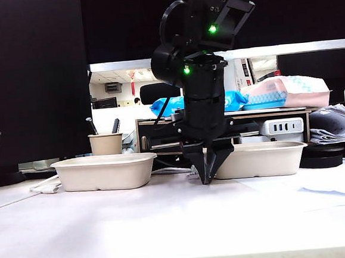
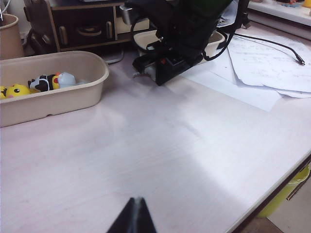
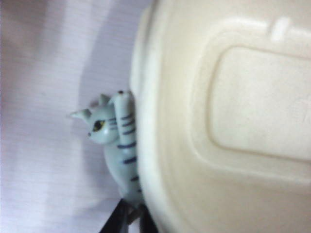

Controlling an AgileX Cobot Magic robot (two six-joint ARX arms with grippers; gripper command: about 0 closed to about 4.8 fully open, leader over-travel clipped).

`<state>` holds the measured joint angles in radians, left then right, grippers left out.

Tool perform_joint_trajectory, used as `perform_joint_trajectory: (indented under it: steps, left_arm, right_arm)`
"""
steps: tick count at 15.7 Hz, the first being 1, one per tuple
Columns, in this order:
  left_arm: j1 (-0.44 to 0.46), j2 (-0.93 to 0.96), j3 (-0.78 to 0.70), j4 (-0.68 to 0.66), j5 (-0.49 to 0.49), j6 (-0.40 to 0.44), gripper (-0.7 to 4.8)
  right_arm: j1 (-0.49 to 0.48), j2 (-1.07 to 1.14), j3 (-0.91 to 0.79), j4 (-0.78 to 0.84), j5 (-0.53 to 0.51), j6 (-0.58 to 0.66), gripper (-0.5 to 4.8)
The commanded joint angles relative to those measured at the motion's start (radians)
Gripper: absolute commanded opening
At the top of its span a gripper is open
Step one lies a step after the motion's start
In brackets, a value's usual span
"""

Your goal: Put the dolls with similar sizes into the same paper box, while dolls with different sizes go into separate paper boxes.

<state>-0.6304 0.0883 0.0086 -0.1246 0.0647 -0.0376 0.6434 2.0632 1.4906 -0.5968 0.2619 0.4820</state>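
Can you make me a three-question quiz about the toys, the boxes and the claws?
1. Where is the grey cat doll?
A. In the pen cup
B. On the table, against the outside of the right box
C. Inside the left box

2. How many paper boxes are there?
A. One
B. Two
C. Five

3. How is the right claw?
A. Wide open
B. Holding a yellow doll
C. Shut on the cat's end

Answers:
1 B: the cat lies on the table, touching the box wall.
2 B: the exterior view shows one box on each side.
3 C: its fingertips meet at the cat's end, down at the table.

The left claw, shut too, hangs over bare table.
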Motion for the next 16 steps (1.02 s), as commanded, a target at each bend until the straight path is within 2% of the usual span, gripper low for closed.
perform_joint_trajectory:
  steps: [1,4,10,16]
  left_arm:
    - [0.0,0.0,0.001,0.006,0.003,0.003,-0.05]
    - [0.0,0.0,0.001,0.006,0.003,0.003,-0.05]
    - [0.0,0.0,0.001,0.006,0.003,0.003,-0.05]
    - [0.0,0.0,0.001,0.006,0.003,0.003,-0.05]
  right_arm:
    - [0.002,0.008,-0.008,-0.083,-0.014,0.016,-0.07]
    - [0.003,-0.009,-0.007,-0.107,-0.059,0.021,-0.06]
    - [0.011,-0.191,-0.007,-0.07,-0.056,0.023,-0.06]
    - [-0.028,-0.367,-0.007,-0.024,-0.036,0.015,-0.06]
